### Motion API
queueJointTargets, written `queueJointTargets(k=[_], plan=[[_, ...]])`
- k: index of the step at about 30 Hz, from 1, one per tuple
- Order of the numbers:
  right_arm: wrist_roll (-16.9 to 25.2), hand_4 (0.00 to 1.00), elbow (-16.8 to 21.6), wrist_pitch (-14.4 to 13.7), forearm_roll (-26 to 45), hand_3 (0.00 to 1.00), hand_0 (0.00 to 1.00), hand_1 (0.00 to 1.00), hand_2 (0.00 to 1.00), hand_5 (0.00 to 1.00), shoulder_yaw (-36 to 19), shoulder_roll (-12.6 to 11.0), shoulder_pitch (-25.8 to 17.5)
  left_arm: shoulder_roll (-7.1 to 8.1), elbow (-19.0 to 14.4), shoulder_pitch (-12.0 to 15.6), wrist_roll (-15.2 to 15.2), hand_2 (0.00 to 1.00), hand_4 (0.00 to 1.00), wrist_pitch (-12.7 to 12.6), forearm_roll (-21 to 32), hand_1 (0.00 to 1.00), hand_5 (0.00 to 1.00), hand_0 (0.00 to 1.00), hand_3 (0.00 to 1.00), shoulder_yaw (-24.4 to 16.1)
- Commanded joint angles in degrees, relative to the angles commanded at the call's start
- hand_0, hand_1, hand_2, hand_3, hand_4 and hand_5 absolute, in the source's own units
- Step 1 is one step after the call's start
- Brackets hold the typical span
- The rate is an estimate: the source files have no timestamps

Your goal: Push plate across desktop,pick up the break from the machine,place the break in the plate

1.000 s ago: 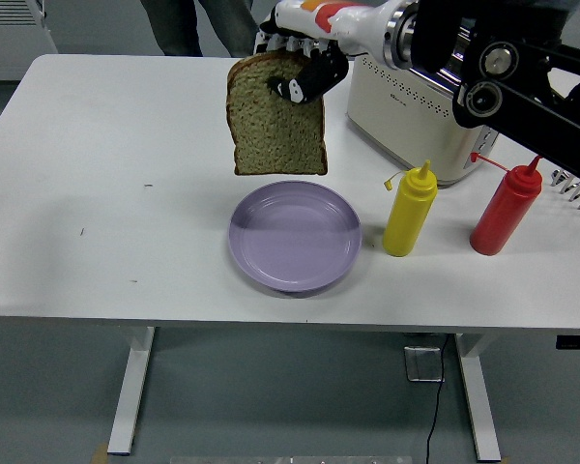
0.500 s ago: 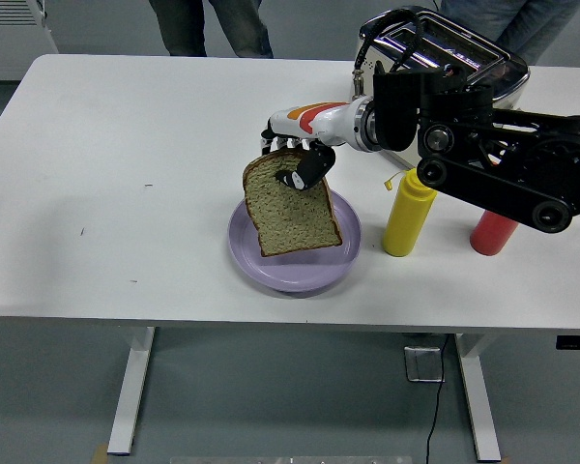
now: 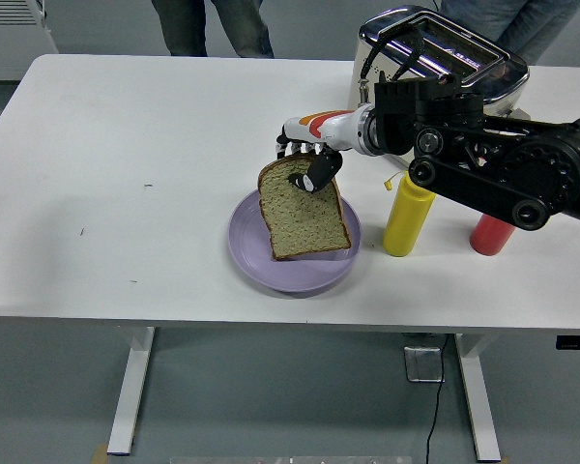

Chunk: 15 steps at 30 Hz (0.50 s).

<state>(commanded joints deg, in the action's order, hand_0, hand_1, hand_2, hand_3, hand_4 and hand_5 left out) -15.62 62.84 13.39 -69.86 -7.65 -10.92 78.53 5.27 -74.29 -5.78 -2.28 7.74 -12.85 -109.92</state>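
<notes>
Right hand [image 3: 307,166] pinching brown bread slice [image 3: 304,212], lowering further than before, tilting over round purple plate [image 3: 247,253], shifting slightly right.

bright, even light from overhead; the white table [image 3: 126,174] is close to washed out but not blown. soft, short shadows sit under the plate [image 3: 256,266] and the yellow bottle [image 3: 406,215]. small glare streaks show on the toaster [image 3: 435,48]. focus is sharp throughout, with no obvious motion blur or edge bending
</notes>
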Motion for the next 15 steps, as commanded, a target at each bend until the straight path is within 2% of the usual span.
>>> queueJointTargets(k=[1,2,8,9,14,15], plan=[[0.03,0.37,-0.12,-0.01,0.22,0.502,0.317,0.355,0.413,0.002,0.19,0.05,-0.05,0.0,0.01,-0.01,0.0,0.864,0.657,-0.01,0.0,0.823,0.998,0.829,0.827,0.0],[0.15,0.444,-0.19,-0.01,0.37,0.623,0.344,0.447,0.506,0.062,0.37,0.09,-0.08,0.01,0.0,-0.02,0.01,0.864,0.657,-0.01,0.01,0.823,0.998,0.829,0.827,0.01],[1.38,0.444,-0.21,-0.13,0.05,0.623,0.344,0.447,0.506,0.062,0.89,0.4,-0.15,0.01,0.02,-0.02,0.17,0.864,0.657,-0.12,0.06,0.823,0.998,0.829,0.827,0.08],[1.46,0.582,-0.22,-0.16,0.01,0.8,0.534,0.61,0.654,0.196,0.9,0.43,-0.14,0.01,0.02,-0.03,0.18,0.863,0.657,-0.13,0.06,0.823,0.998,0.829,0.827,0.08],[2.4,0.582,-0.62,-0.88,-0.21,0.8,0.534,0.61,0.654,0.196,1.06,0.73,0.01,-0.01,-0.01,-0.16,0.41,0.863,0.657,-0.29,0.12,0.823,0.998,0.829,0.827,0.06],[2.64,0.63,-0.71,-0.99,-0.24,0.902,0.658,0.712,0.779,0.225,1.06,0.73,0.0,-0.05,-0.03,-0.17,0.45,0.863,0.657,-0.32,0.11,0.822,0.998,0.829,0.826,0.01]])
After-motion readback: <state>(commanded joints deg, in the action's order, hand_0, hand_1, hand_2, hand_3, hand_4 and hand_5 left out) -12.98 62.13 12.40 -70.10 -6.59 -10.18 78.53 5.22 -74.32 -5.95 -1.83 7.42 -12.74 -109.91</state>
